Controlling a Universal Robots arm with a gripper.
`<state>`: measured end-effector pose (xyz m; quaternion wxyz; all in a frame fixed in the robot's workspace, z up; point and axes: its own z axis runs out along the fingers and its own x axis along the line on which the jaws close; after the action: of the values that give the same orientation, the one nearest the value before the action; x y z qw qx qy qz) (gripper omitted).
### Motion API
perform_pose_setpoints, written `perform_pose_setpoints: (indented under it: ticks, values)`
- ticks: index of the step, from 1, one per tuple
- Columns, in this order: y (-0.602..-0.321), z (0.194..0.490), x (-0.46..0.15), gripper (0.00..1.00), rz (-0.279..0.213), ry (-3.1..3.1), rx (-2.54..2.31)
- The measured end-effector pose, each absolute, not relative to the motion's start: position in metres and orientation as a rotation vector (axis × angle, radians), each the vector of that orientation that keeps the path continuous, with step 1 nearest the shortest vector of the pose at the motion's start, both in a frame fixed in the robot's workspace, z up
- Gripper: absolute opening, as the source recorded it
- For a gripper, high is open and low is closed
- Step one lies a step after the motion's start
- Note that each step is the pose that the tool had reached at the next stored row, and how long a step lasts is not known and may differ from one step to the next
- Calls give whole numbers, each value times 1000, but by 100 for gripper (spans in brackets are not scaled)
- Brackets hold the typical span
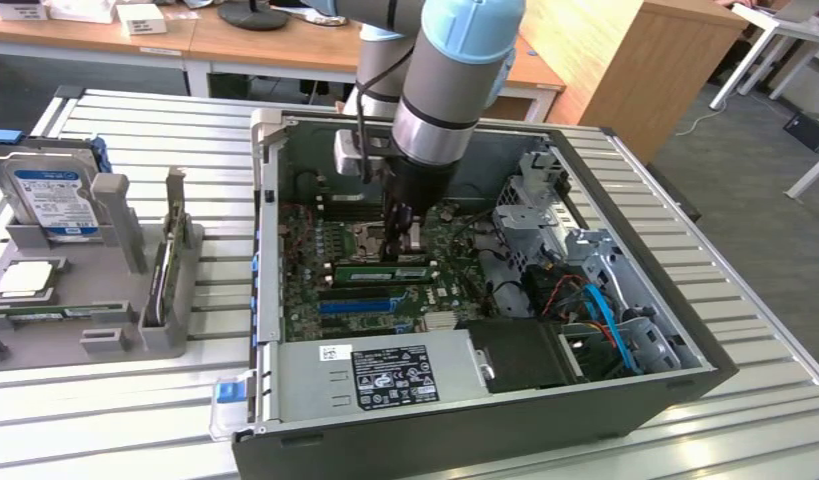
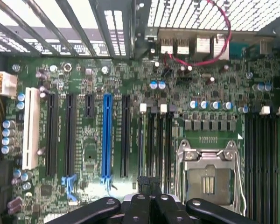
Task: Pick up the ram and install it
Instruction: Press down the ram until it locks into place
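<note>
The ram [image 1: 382, 272] is a thin green stick with a pale label. It stands on edge in a memory slot of the motherboard inside the open computer case [image 1: 449, 440]. In the wrist view the ram [image 2: 141, 140] shows edge-on beside the black memory slots [image 2: 158, 140]. My gripper [image 1: 404, 238] reaches down into the case, just above and behind the ram in the exterior view. Its black fingers [image 2: 148, 183] are shut together with nothing between them, tips close over the slots. I cannot tell whether they touch the ram.
A blue slot strip [image 2: 106, 137] and a CPU socket [image 2: 210, 172] flank the memory slots. A power supply [image 1: 382, 375] and a drive cage with cables [image 1: 589, 290] crowd the case. At the exterior view's left, a grey fixture [image 1: 129, 335] holds a hard drive [image 1: 56, 200].
</note>
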<state>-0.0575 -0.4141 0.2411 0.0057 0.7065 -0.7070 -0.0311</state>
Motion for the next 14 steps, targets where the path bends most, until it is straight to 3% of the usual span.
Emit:
perform_pose_setpoints:
  ticks: [14]
  values:
    - [-414,241,-69,11,-97,-2213,2211]
